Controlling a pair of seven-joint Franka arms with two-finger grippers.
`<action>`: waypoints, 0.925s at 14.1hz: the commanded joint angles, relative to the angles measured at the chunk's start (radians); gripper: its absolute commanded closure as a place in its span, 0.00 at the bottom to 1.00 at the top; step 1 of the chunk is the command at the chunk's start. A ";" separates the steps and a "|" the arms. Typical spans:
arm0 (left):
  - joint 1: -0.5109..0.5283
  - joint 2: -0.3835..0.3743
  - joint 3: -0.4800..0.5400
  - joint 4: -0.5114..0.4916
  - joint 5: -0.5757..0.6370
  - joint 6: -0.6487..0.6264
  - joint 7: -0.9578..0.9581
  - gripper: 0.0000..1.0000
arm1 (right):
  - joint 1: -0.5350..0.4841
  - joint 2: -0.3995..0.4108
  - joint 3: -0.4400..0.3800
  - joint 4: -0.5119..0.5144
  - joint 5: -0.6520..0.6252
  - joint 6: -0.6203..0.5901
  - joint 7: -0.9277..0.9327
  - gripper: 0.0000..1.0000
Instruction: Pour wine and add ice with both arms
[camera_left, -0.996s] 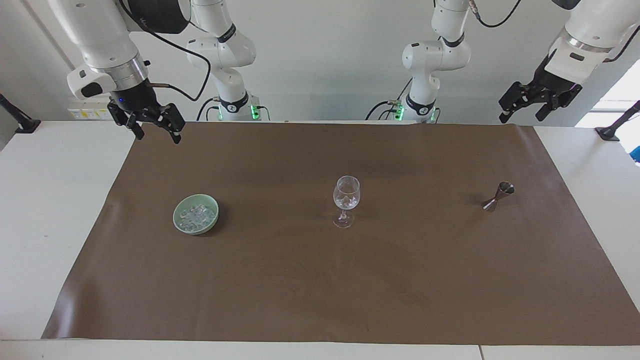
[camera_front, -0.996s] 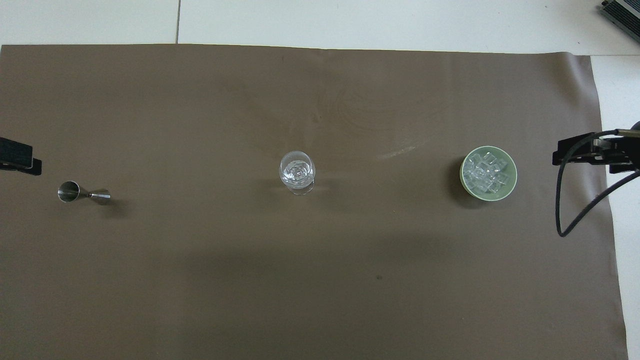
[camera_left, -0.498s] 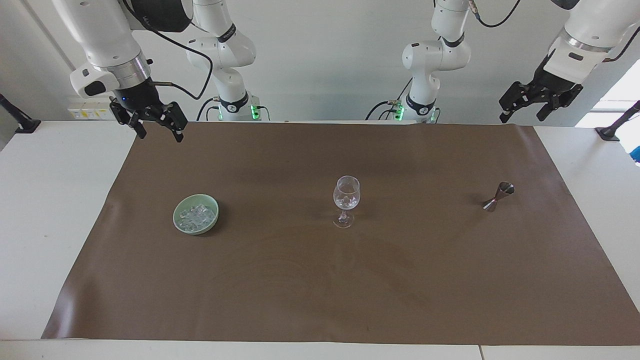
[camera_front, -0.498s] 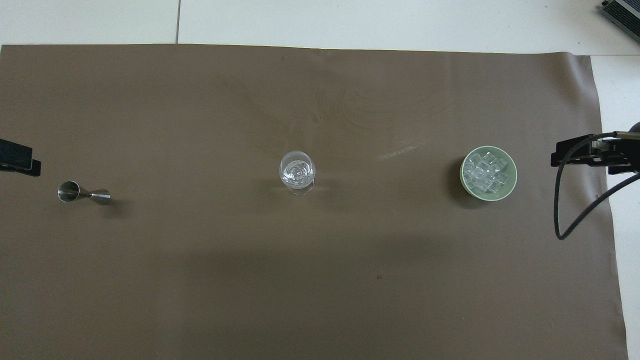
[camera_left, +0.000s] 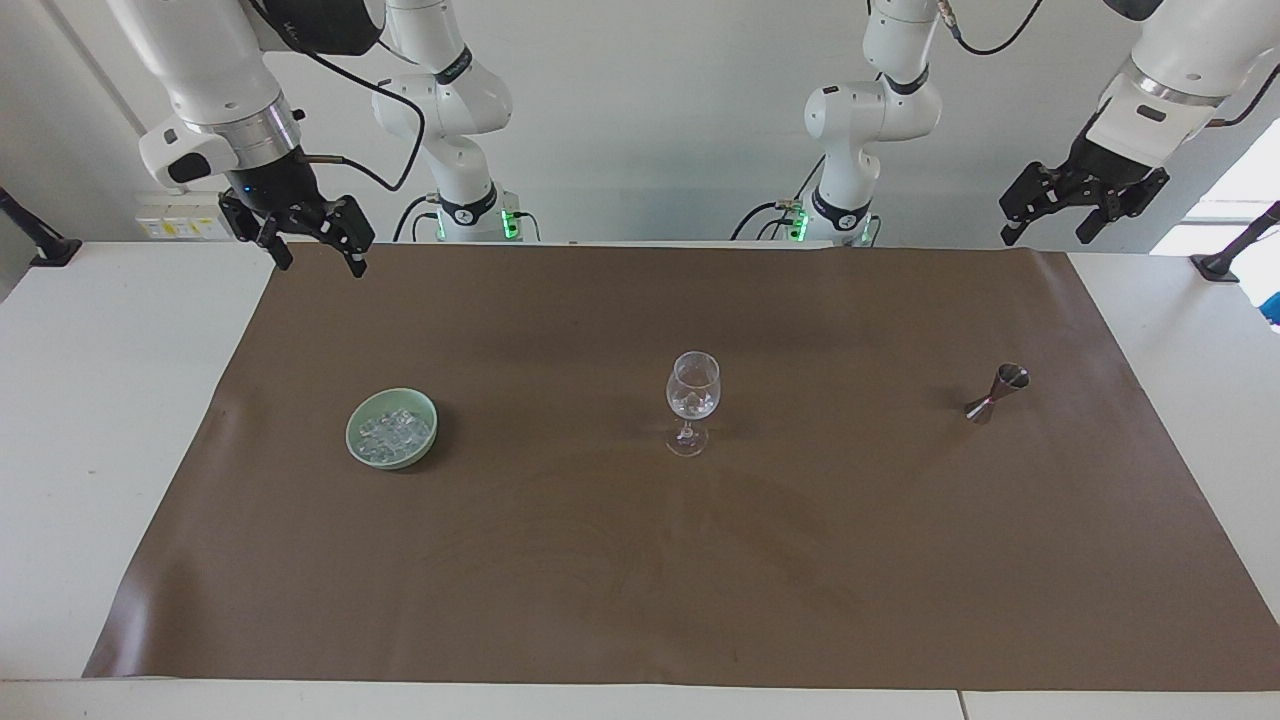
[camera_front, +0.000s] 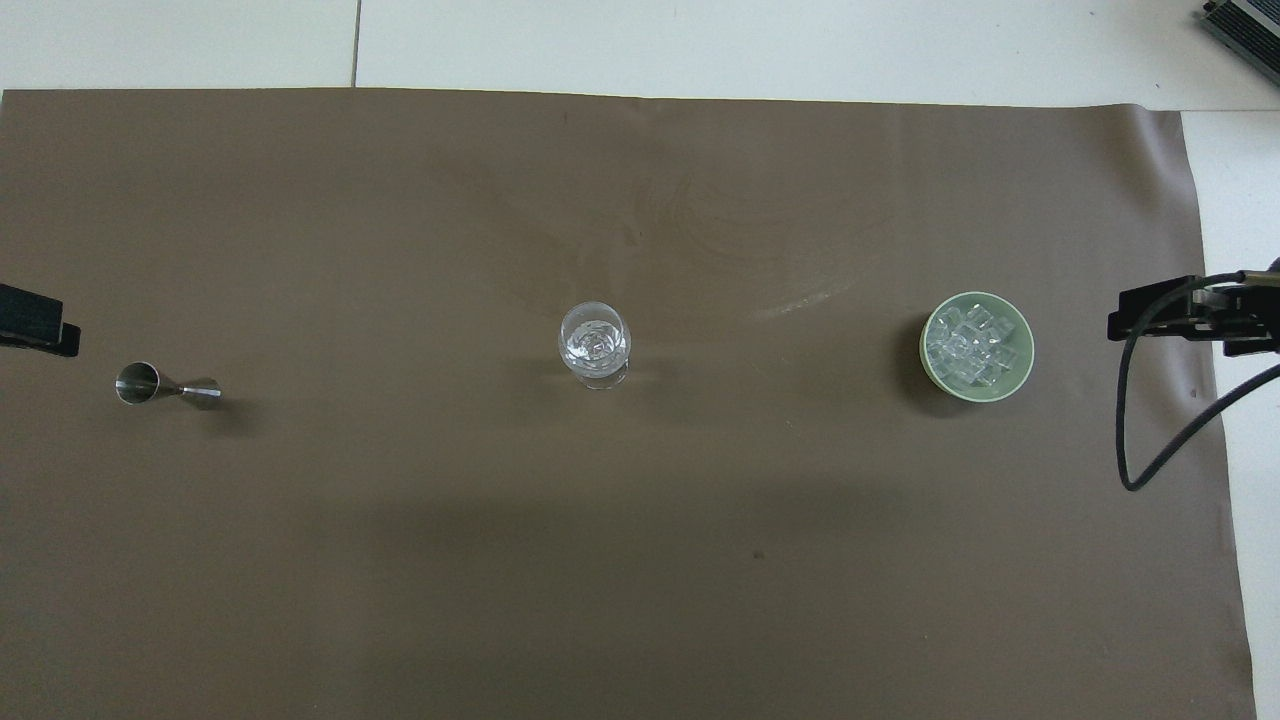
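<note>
While both arms wait up high with the left gripper (camera_left: 1050, 218) and right gripper (camera_left: 318, 248) empty and fingers apart, the ice (camera_left: 396, 430) sits in the green bowl (camera_left: 355, 436) beside the wine glass (camera_left: 692, 400), small, hard and slippery, so pinch one cube gently by its flat sides.

This is a robotics lab set up for tabletop trials. Two large white jointed robot arms (camera_left: 455, 110) (camera_left: 865, 110) with black cables are bolted at one edge of a plain white table (camera_left: 110, 420), green status lights glowing at their bases. A smooth brown mat (camera_left: 640, 560) covers the work surface, and black clamp stands (camera_left: 35, 235) sit at the table's corners against a bare white wall (camera_left: 650, 90).
</note>
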 joint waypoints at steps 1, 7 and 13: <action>0.000 -0.022 -0.002 -0.028 0.019 -0.014 0.011 0.00 | -0.008 -0.027 0.003 -0.029 0.027 -0.004 -0.026 0.00; 0.003 -0.029 -0.002 -0.041 0.018 -0.019 0.010 0.00 | -0.008 -0.027 0.003 -0.027 0.027 -0.004 -0.026 0.00; 0.005 -0.039 -0.002 -0.075 0.018 0.070 0.025 0.00 | -0.008 -0.027 0.003 -0.027 0.027 -0.002 -0.026 0.00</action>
